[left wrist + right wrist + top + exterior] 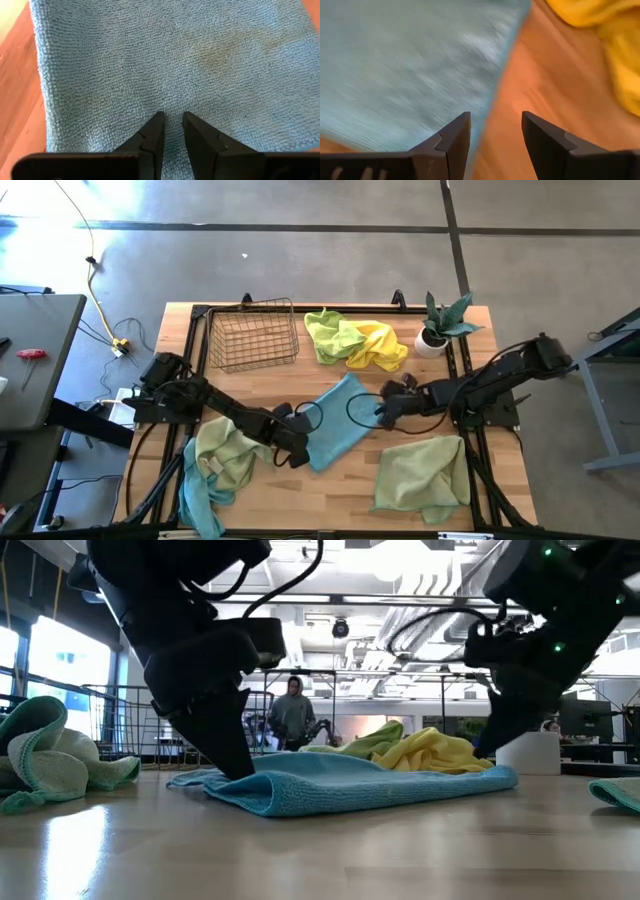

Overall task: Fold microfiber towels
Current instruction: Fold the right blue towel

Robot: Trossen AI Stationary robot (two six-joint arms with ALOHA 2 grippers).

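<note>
A light blue towel (340,420) lies folded flat at the table's middle; it also shows in the low view (350,785). My left gripper (300,452) stands at its near left end, fingers (173,122) pointing down with only a narrow gap. My right gripper (383,412) is open at the towel's right edge (502,75), one finger over the cloth and one over bare wood. A lime towel (330,335) and a yellow towel (380,345) lie crumpled at the back. A sage towel (425,475) lies front right. A sage and teal heap (215,465) lies front left. My left gripper's fingertips (238,768) come down from above onto the blue towel near its near left end (172,107). The cloth shows flat and ungathered in the narrow gap between them. The towel lies on the table.
A wire basket (253,335) stands at the back left. A small potted plant (445,325) stands at the back right. Bare wood shows at the table's front middle (320,500). A person (293,710) stands far off in the room behind.
</note>
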